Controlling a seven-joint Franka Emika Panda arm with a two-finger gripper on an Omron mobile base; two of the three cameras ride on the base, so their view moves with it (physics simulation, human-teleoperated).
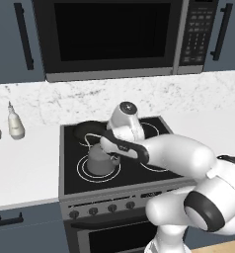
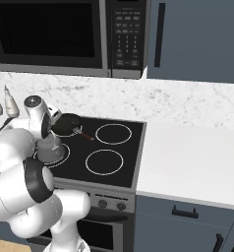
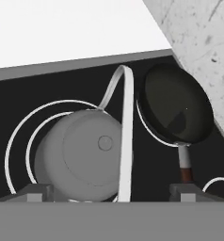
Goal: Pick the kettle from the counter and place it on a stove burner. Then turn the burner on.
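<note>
The dull-grey kettle (image 1: 98,161) stands upright on the double-ringed stove burner (image 1: 82,170) at the front left of the black cooktop. In the hand view the kettle (image 3: 81,153) lies close below, its thin handle (image 3: 127,136) arching up across the lid. My gripper (image 3: 112,192) hovers just above it, open, one fingertip on each side of the body and neither touching it. From the left base view the gripper (image 1: 111,156) hangs at the kettle's right shoulder. The white counter (image 1: 20,168) spreads to the left of the stove.
A black frying pan (image 1: 87,130) rests on the rear left ring, right behind the kettle, its handle pointing right. Two pale bottles (image 1: 15,126) stand on the left counter by the wall. Stove knobs (image 1: 102,209) line the front panel. A microwave (image 1: 109,34) hangs overhead.
</note>
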